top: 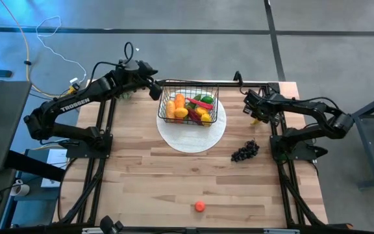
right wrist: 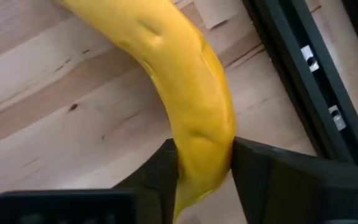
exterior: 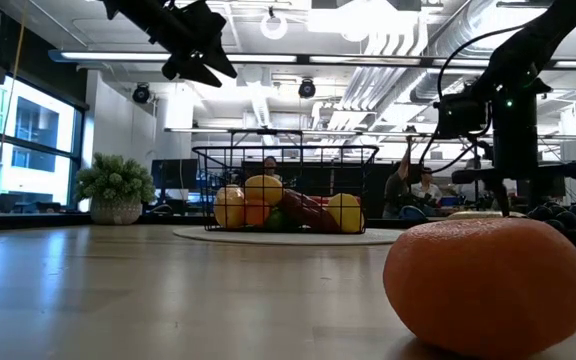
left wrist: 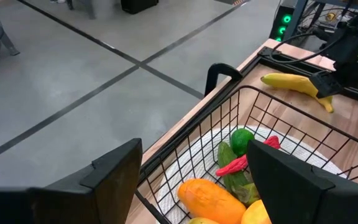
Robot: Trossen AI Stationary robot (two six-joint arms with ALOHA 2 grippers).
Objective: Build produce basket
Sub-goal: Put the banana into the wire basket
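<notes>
The black wire basket (top: 188, 104) stands on a round white plate (top: 193, 140) at the table's far middle. It holds an orange mango (left wrist: 210, 199), lemons (exterior: 264, 188), a green cucumber (left wrist: 240, 140) and a red chilli (left wrist: 238, 164). My left gripper (top: 156, 90) hovers open above the basket's far left corner, touching nothing. My right gripper (top: 255, 112) is shut on the yellow banana (right wrist: 179, 74) near the table's far right edge. Dark grapes (top: 244, 151) lie on the wood right of the plate. A small orange fruit (top: 200, 206) sits near the near edge. My right gripper pinches the banana near one end (right wrist: 202, 163) between its two fingers (right wrist: 260, 168), which lie across it. The fingers come from above, pointing down. The rest of the banana (left wrist: 291, 82) stretches away along the table top; whether it is lifted off the wood, I cannot tell.
The right arm's dark frame rail (right wrist: 303, 68) runs close beside the banana. A black clamp (left wrist: 219, 73) stands at the table's far edge to the right of the basket. Bare wood (top: 148, 175) lies in the table's near left half. People sit in the room beyond.
</notes>
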